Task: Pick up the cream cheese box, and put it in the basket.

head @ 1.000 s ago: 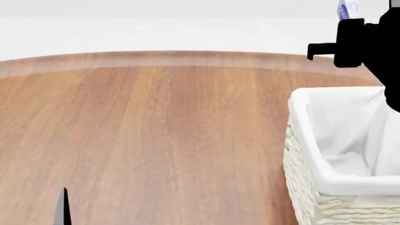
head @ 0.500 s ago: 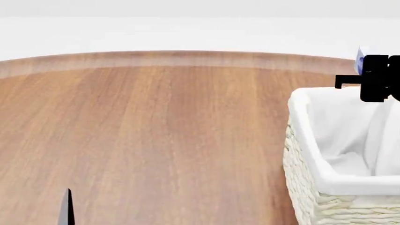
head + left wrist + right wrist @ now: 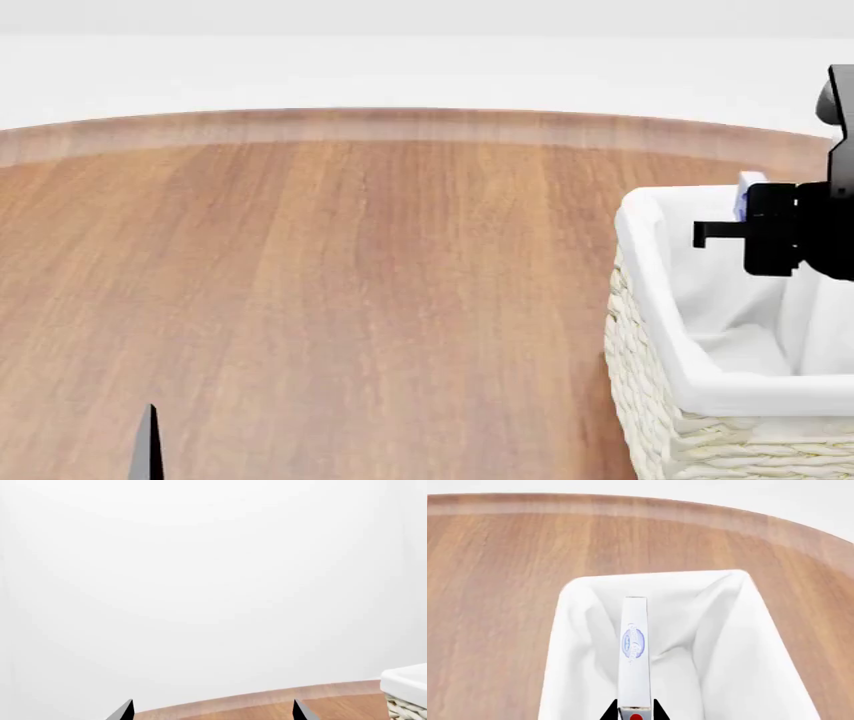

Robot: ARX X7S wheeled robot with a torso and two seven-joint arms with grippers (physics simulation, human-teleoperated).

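Risk first: right end effector [image 3: 634, 711] pinches the small thin flat white cream cheese box [image 3: 634, 650] only at its near end, dark fingertips pressed on both flat faces, so nearly the whole box sticks out unsupported; slip or swing on release looks likely to me, and it could tip against the cloth lining instead of dropping flat. Box is held edge-up over the large squarish cream-white woven wicker basket [image 3: 641, 400], inside the rim outline in the right wrist view, nearer the left side wall than the right. In the head view only a small white-and-bluish piece of the box [image 3: 749, 195] shows above the black right end effector [image 3: 731, 235], at about 3 o'clock in the picture, over the basket's far half; how far it sits above the basket floor cannot be told. If let go while high, box may bounce or land leaning on a wall; if the arm drifts toward the 9 o'clock rim it could clip the folded cloth. Long axis of the box runs straight out from the fingertips toward the far basket wall, 12 o'clock in the right wrist view; narrow edge with bluish-grey oval patch faces the camera, red mark at the gripped end. Left end effector [image 3: 212, 711] is spread, holding nothing, low over the brown wooden desk [image 3: 334, 300], well apart from the basket.
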